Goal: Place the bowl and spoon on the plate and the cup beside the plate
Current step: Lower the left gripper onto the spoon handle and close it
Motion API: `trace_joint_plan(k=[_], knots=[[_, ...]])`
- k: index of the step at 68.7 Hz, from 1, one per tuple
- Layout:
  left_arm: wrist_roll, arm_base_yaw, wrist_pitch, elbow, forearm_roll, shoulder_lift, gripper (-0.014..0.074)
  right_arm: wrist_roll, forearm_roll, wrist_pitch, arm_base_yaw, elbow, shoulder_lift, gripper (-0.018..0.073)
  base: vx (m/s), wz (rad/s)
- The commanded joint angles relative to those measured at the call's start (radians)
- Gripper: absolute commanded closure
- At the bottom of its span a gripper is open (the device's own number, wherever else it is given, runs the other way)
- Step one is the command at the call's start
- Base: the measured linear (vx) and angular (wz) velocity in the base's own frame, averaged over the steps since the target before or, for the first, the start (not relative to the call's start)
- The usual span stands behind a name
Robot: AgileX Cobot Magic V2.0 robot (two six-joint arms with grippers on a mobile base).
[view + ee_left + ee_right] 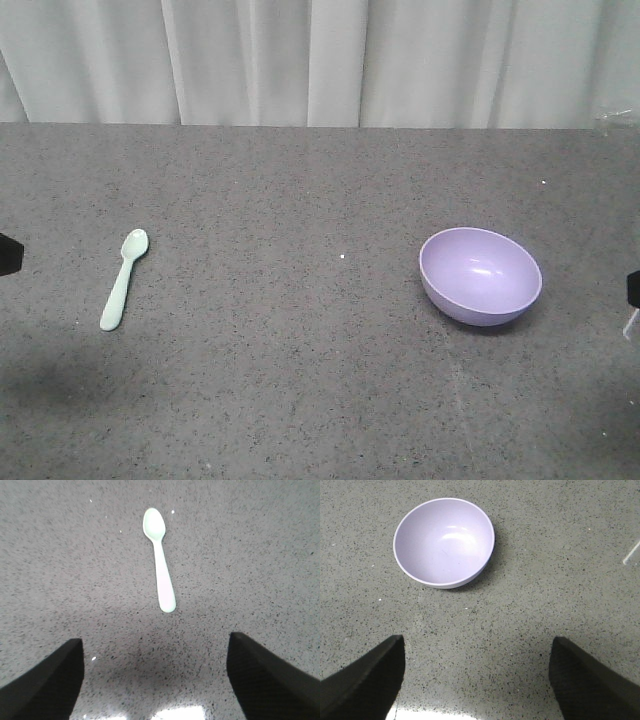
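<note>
Grey, dark-flecked, stone-look tabletop (320,400) across nearly all of the front view, from the lower edge up to a pale pleated fabric curtain (320,60) along the top.

Left gripper (153,639), black and textured: two fingers (47,680) in the lower corners of the left wrist frame, spread wide, only tabletop between them, gripping nothing. Right gripper (477,638) likewise: black fingers (590,680) in the lower corners of the right wrist frame, spread wide, holding nothing.

Round lavender-purple plastic bowl (480,275), right of centre in the front view, upright on the tabletop, mouth up, glossy inside with light streaks. Same bowl (444,542) upper left of centre in the right wrist frame, apart from both fingers.

Small pale mint-green plastic spoon (124,279), at the left of the front view, flat on the tabletop, well apart from the bowl, scoop end toward the curtain, handle slanting down-left. Same spoon (159,560) upper centre in the left wrist frame, scoop at the top, handle end toward the gap between the fingers, touching neither.
</note>
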Motion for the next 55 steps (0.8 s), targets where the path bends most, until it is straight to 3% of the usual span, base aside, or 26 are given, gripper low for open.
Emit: trace_joint_plan(k=[1, 7, 24, 39, 44, 55], knots=[[0.016, -0.001, -0.081, -0.035, -0.054, 0.036, 0.0044, -0.005, 0.005, -0.065, -0.009, -0.032, -0.004, -0.0021, 0.00, 0.00], [0.043, -0.001, -0.085, -0.051, -0.089, 0.088, 0.0045, -0.005, 0.005, -0.073, -0.009, -0.032, -0.004, -0.0021, 0.00, 0.00], [0.049, -0.003, -0.093, -0.165, -0.077, 0.237, 0.0045, -0.005, 0.005, -0.089, -0.009, -0.032, -0.004, -0.0021, 0.00, 0.00], [0.049, -0.075, -0.120, -0.238, -0.074, 0.391, 0.0045, -0.005, 0.009, -0.092, -0.009, -0.032, -0.004, -0.0021, 0.00, 0.00], [0.043, -0.099, -0.128, -0.262, -0.060, 0.442, 0.0045, -0.005, 0.013, -0.092, -0.009, -0.032, -0.004, -0.0021, 0.00, 0.00], [-0.036, -0.134, -0.125, -0.327, 0.051, 0.550, 0.0045, -0.006, 0.020, -0.092, -0.009, -0.032, -0.004, -0.0021, 0.00, 0.00]])
